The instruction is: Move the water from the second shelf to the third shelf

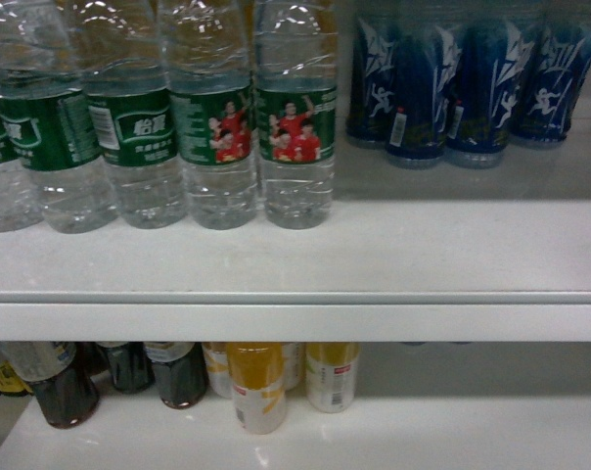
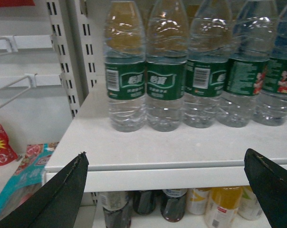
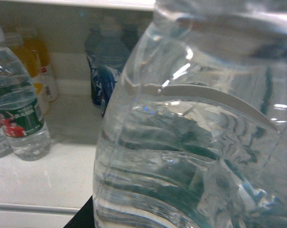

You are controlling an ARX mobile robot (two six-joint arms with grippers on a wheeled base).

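A clear ribbed water bottle (image 3: 196, 137) fills the right wrist view, pressed close against the camera. My right gripper is shut on it; only a dark finger (image 3: 81, 217) shows at its lower left. Several more water bottles (image 1: 212, 122) with green labels stand in a row on the white shelf (image 1: 295, 294). The left wrist view shows the same row (image 2: 167, 71). My left gripper (image 2: 165, 164) hovers in front of the shelf edge, open and empty, below the bottles. Neither gripper shows in the head view.
Blue-labelled bottles (image 1: 472, 83) stand to the right of the water row. On the shelf below are dark tea bottles (image 1: 178, 377) and yellow drink bottles (image 1: 258, 387). Slotted shelf uprights (image 2: 70, 57) and snack packets (image 2: 20, 178) lie to the left.
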